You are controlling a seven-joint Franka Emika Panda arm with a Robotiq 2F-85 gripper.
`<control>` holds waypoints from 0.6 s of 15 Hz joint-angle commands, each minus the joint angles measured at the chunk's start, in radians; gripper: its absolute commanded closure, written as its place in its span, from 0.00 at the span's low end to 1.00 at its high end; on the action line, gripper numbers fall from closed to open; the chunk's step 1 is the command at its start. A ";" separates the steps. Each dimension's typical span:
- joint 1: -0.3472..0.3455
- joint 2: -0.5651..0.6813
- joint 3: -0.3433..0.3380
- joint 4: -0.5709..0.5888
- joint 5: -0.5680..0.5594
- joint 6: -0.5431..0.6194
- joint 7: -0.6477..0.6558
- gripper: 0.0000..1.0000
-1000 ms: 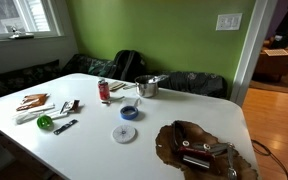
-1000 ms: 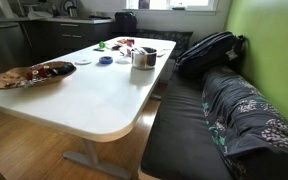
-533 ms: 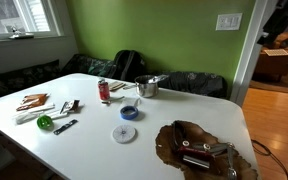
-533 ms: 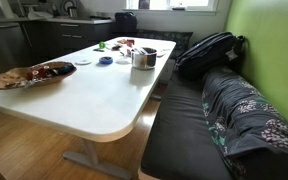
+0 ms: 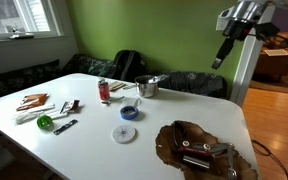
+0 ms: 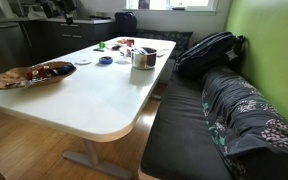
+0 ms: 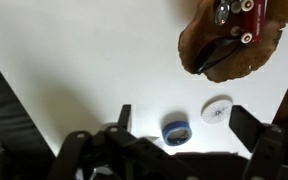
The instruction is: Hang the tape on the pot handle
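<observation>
Your white table (image 5: 84, 145) carries everything. Your arm (image 5: 239, 18) hangs high up, well apart from the table, and its pincer (image 7: 182, 112) is spread wide with nothing in it. A brown dish (image 5: 199, 148) lies at one end. The steel pot (image 5: 147, 87) stands toward the bench side, its pot handle (image 5: 164, 78) sticking out sideways. A white disc (image 5: 124, 133) lies flat near the blue tape (image 5: 130, 112), which rests on the table just in front of the pot.

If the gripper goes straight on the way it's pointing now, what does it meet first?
Likely the bare table top, between the tape and the brown dish in the wrist view; nothing shows in between, though depth is unclear.
</observation>
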 commanded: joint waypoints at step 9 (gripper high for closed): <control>-0.050 0.445 0.200 0.359 0.123 -0.010 -0.083 0.00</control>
